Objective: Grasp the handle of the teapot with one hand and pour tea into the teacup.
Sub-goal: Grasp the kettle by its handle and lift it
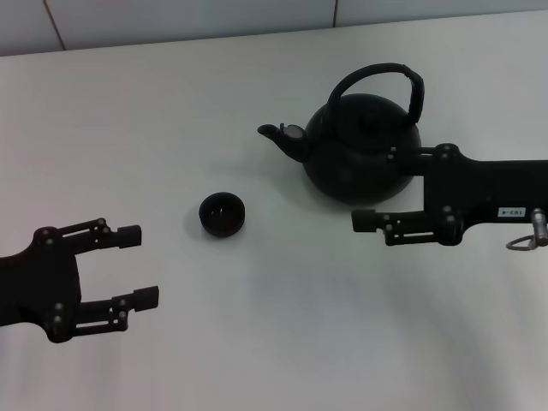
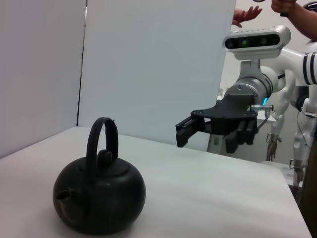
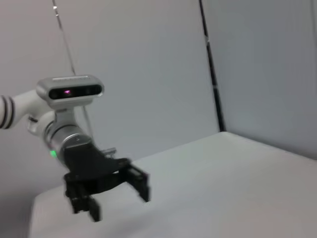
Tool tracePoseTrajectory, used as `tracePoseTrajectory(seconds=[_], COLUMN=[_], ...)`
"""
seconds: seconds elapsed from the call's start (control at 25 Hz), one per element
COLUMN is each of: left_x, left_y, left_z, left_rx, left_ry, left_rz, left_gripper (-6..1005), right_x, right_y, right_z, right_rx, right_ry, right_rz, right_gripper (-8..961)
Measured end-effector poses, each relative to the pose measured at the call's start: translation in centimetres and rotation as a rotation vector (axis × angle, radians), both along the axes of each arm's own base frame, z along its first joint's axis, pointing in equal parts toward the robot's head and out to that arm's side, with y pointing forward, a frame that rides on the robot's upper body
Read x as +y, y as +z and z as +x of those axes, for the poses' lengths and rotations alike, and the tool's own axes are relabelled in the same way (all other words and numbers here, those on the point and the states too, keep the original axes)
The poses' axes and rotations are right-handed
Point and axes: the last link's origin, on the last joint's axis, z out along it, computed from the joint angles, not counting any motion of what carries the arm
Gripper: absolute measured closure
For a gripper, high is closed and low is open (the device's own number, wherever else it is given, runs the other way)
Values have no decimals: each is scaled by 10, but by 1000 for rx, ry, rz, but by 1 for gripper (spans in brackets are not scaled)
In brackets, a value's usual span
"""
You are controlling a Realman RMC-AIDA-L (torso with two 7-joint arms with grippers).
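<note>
Approach step: right pincer (image 1: 381, 188) gapes empty at the teapot's (image 1: 364, 150) four o'clock; next, rise to the handle (image 1: 381, 79); left pincer (image 1: 137, 265) idles open.

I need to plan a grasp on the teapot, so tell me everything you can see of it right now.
The teapot is a round, glossy black pot standing upright on the white table. Its short spout points toward the robot's left and carries a small silvery sheen. A thick black arched handle stands upright over a knobbed lid. The teacup sits apart, beyond the spout. The right gripper, open, hangs beside the pot's belly; whether it touches cannot be told.
</note>
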Motion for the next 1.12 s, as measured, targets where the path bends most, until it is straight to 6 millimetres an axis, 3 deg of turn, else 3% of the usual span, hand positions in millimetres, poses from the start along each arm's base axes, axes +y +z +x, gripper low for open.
tracePoseTrajectory(seconds=[0.32,0.68,0.92,1.12], left_x=[4,9,13,14], left_y=[1,2,1,1], left_z=[0,-2,0,1], left_rx=[12,78,81,81], left_ry=[2,11,23,19], left_rz=[16,5,4,5], left_gripper=[221,221,221,221], right_x=[1,-21,-37,-35], right_y=[17,32,54,60], right_z=[15,39,61,73], right_rx=[35,-14,0,14], right_ry=[-88,-177,-273,-331], right_rz=[124,212,304,355], right_gripper=[230,231,232,233])
